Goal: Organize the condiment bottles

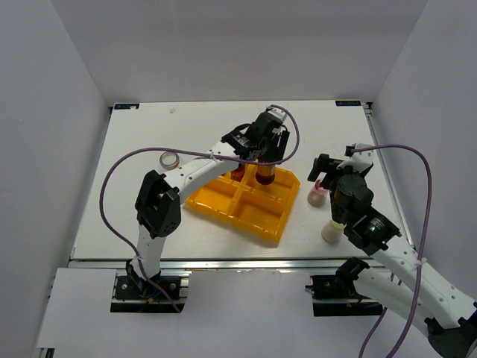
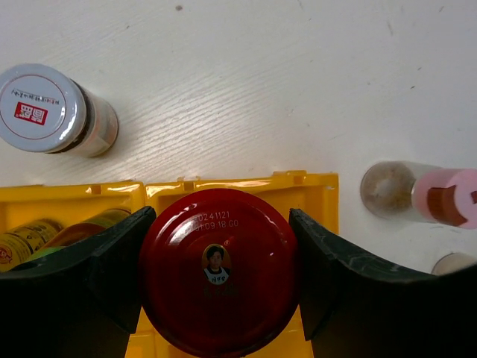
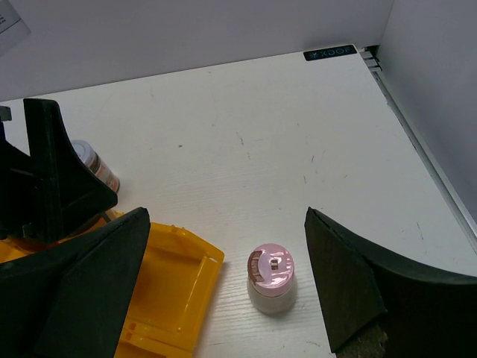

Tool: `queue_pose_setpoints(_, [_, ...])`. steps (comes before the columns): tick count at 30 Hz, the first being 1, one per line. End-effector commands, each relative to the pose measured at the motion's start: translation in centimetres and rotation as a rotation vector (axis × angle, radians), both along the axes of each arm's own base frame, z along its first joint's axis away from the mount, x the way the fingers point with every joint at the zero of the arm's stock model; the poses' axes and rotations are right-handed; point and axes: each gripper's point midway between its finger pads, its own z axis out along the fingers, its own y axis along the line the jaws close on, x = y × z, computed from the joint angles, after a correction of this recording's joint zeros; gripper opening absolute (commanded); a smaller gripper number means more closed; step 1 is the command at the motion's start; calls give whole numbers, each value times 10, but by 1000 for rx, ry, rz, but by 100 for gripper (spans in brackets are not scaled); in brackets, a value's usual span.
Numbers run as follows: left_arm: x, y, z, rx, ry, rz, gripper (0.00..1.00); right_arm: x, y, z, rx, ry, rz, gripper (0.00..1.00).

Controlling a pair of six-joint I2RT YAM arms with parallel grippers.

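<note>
**Left gripper [image 2: 220, 250] clamped on the red-capped jar [image 2: 220, 287], over a far compartment of the yellow tray [image 2: 246, 181].**
We judge the jar rigid, fairly heavy and breakable. We grip it across the cap's rim, as here, and lower it gently. The right gripper [image 3: 226, 224] stands spread above the pink-capped bottle [image 3: 270, 277], which rests on the table [image 3: 223, 112] just beside the tray.

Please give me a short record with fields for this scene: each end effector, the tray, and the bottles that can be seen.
left end effector: closed on the red-capped jar, over the yellow tray
right end effector: open, holds nothing
pink-capped bottle: upright on the table, right of the tray
silver-lidded jar: on the table, outside the tray
pale-yellow-capped bottle: on the table, near the pink-capped bottle
</note>
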Motion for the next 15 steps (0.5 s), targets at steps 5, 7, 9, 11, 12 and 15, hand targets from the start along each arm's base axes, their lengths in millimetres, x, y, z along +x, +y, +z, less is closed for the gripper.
queue_pose_setpoints(5, [11,-1,37,-84,-115,36,0,3,-9,0,18,-15,-56,89])
queue_pose_setpoints(7, [14,0,27,-70,-108,55,0,3,-9,-1,16,-12,-54,89])
queue_pose_setpoints(9, [17,4,16,-46,-101,81,2,4,-9,-2,14,-9,-56,89])
queue_pose_setpoints(11, [18,5,10,-41,-98,94,6,4,-10,-3,11,-8,-60,89])
queue_pose_setpoints(12, [16,8,2,-31,-88,97,9,4,-10,-3,11,-7,-59,89])
queue_pose_setpoints(15, [15,8,1,-48,-94,100,17,5,-10,-3,11,-7,-59,89])
